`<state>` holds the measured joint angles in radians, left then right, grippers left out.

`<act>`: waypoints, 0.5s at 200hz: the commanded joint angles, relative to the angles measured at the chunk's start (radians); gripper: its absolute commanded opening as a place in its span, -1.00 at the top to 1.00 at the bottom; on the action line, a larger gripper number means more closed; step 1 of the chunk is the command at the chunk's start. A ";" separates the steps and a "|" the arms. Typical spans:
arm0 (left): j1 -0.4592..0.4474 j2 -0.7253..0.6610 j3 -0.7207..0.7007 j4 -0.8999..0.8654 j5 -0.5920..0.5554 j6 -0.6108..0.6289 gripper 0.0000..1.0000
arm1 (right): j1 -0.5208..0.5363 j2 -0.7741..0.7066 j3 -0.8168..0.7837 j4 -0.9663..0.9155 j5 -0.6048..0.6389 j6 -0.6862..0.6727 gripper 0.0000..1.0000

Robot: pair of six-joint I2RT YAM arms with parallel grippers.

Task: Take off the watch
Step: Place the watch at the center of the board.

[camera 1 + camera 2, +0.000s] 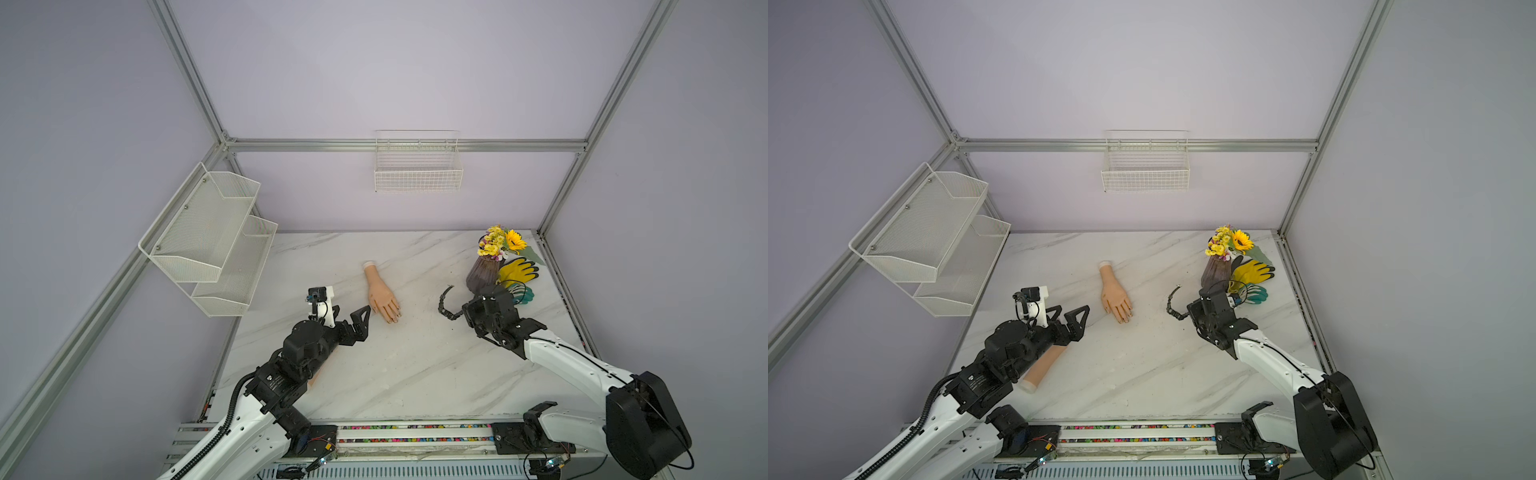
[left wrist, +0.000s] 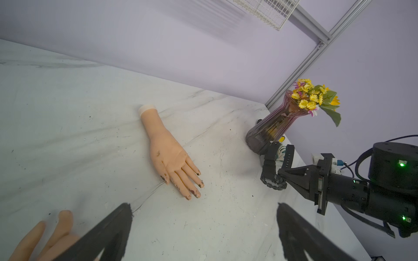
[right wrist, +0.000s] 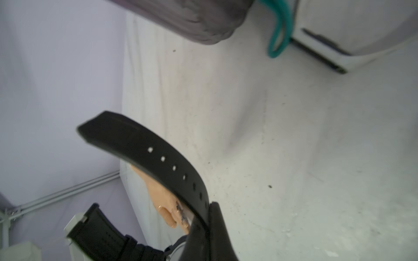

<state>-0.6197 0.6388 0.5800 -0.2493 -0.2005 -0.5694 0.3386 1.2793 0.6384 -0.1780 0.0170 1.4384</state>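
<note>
We set our dial on the middle of the marble table [image 1: 415, 374] as both top views show it, with twelve toward the back wall. At six, a metal rail [image 1: 415, 432] with a strip of coloured bits runs along the near edge, and both arm bases sit on it. The tabletop is white with grey veins. In the left wrist view it looks scuffed and speckled with dark crumbs.

At eight, a second mannequin arm [image 1: 1044, 365] lies partly under the left arm. At about ten, the left gripper [image 1: 351, 309] [image 2: 203, 208] has its fingers spread wide and holds nothing.

At three, the right gripper [image 1: 459, 314] is pinched shut on the watch [image 1: 444, 305] [image 2: 271, 175] [image 3: 158, 156], gripping it near the case. The black strap is unbuckled and curls away, and its holes are plain in the right wrist view. The watch is on neither mannequin wrist.

Just off the middle toward eleven, the mannequin hand [image 1: 382, 297] [image 2: 169, 153] lies flat, well apart from the watch.

At two, near the far corner, a ribbed purple vase [image 1: 482, 274] holds yellow flowers [image 1: 500, 241]. A yellow glove [image 1: 517, 270] and a teal glove [image 1: 524, 295] lie beside it.

The walls are pale lavender, framed by aluminium bars [image 1: 291, 145]. A white wire basket [image 1: 417, 174] hangs at twelve, and a two-tier mesh shelf [image 1: 208, 232] is fixed to the wall at nine.
</note>
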 commanded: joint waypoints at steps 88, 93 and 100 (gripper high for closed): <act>0.006 0.037 0.027 -0.026 -0.072 -0.025 -1.00 | -0.245 -0.011 -0.045 -0.099 -0.062 -0.045 0.31; 0.005 0.041 0.027 -0.024 -0.074 -0.022 -1.00 | -0.244 -0.026 -0.033 -0.102 -0.049 -0.061 0.28; 0.005 0.050 0.030 -0.021 -0.076 -0.018 -1.00 | -0.246 -0.051 -0.016 -0.103 -0.030 -0.087 0.26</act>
<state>-0.6174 0.6724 0.5800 -0.2962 -0.2470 -0.5835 0.1005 1.3045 0.5598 -0.2630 -0.0715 1.4471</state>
